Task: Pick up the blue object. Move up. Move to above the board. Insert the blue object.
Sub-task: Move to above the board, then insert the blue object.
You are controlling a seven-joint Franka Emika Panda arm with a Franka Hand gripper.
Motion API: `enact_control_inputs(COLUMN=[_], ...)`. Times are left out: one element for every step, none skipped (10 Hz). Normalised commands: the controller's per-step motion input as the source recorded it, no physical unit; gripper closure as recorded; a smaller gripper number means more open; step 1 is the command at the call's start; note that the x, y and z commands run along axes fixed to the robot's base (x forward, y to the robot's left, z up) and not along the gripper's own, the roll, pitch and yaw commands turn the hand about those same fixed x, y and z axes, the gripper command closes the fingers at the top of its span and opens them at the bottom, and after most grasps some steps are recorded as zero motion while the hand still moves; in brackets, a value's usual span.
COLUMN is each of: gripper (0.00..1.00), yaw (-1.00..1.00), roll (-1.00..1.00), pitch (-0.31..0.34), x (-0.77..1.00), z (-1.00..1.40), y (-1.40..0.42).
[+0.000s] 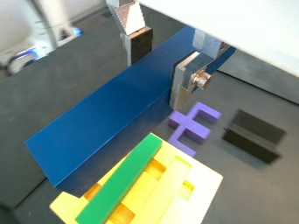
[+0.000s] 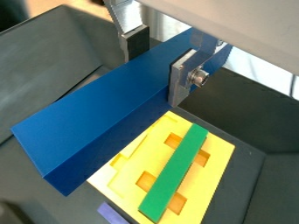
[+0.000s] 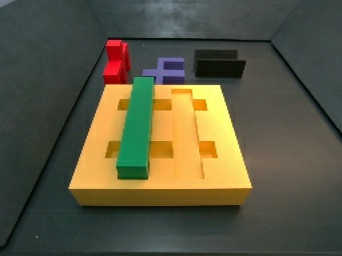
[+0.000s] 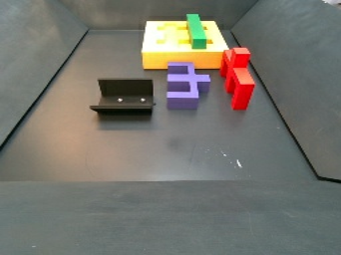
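Observation:
The blue object (image 1: pixel 100 114), a long dark blue bar, lies between the fingers of my gripper (image 1: pixel 163 70) and hangs in the air; it shows in both wrist views (image 2: pixel 100 114). My gripper (image 2: pixel 162 63) is shut on it near its middle, one silver finger on each long side. Below it lies the board (image 2: pixel 219 159), a thick yellow slab with grooves and square cut-outs, also seen in a wrist view (image 1: pixel 176 188) and in both side views (image 3: pixel 160 192) (image 4: pixel 167 50). Neither side view shows the gripper or the blue object.
A green bar (image 3: pixel 138 125) lies in one groove of the board (image 2: pixel 176 171). A purple notched block (image 4: pixel 186 85), a red piece (image 4: pixel 237 75) and the dark fixture (image 4: pixel 127 97) stand on the floor beside the board. Dark walls enclose the floor.

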Motion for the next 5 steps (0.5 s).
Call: enact_control_inputs(gripper=[1.00, 1.00, 1.00, 1.00, 1.00], yaw=[0.49, 0.25, 0.23, 0.23, 0.23], roll=[0.11, 0.11, -0.17, -0.17, -0.14], pitch=[0.191, 0.150, -0.066, -0.089, -0.087], x=[0.08, 0.08, 0.05, 0.10, 0.15], z=[0.03, 0.03, -0.75, -0.73, -0.79], y=[-0.04, -0.04, -0.02, -0.04, -0.08])
